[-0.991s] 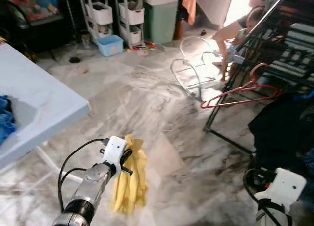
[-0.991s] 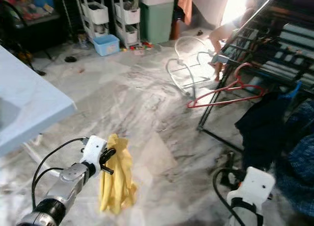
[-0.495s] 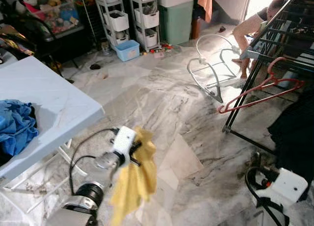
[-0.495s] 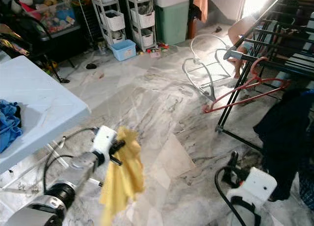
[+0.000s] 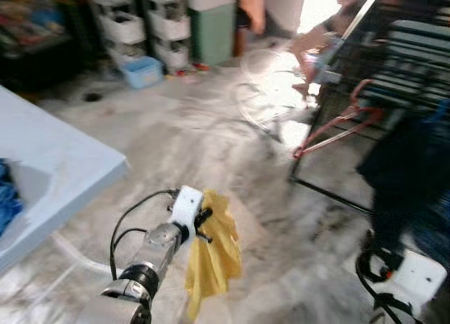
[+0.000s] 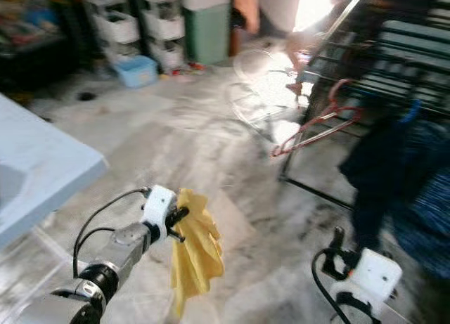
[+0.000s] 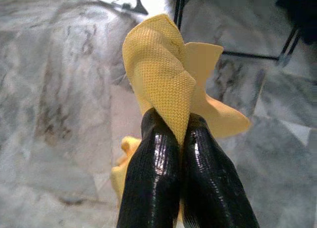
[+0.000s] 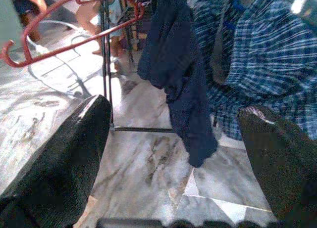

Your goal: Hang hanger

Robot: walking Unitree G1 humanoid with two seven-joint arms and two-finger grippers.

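Marble-pattern floor [image 5: 176, 141] w/ grey veins runs across the room you're looking at; head views are a bit blurred.

Your left hand [image 7: 182, 124] is pinched tight on a yellow cloth [image 7: 163, 74] – both black fingers [image 7: 153, 178] pressed together w/ the fabric squeezed between the tips, no gap visible. Cloth folds up past the fingertips and also hangs down below the hand; in the head view it droops from the hand [image 5: 204, 222] over the floor, touching nothing else. Black cable [image 5: 133, 215] loops off that forearm.

Your right hand [image 8: 173, 139] is wide open, fingers [image 8: 64, 168] far apart, nothing between them, nothing touched. It sits low at the right, near the bottom of the head view, white wrist housing [image 5: 415, 278] showing.

Red hanger [image 5: 337, 124] – the task's thing – is up on the black drying rack [image 5: 330, 106] at your right front, hook over a bar, body tilted down toward the floor. Well apart from both hands. A dark navy garment [image 8: 178, 74] hangs on the rack beside it, and a blue plaid garment [image 8: 267, 65] next to that.

Light-blue desk [image 5: 49, 176] is at your left, w/ a bit of blue cloth [image 5: 5, 197] at its edge. Far wall: white drawer units [image 5: 140, 25], a green bin [image 5: 214, 29], small blue tub [image 5: 140, 71] on the floor. A person's legs [image 5: 316, 39] show near the rack's far end.
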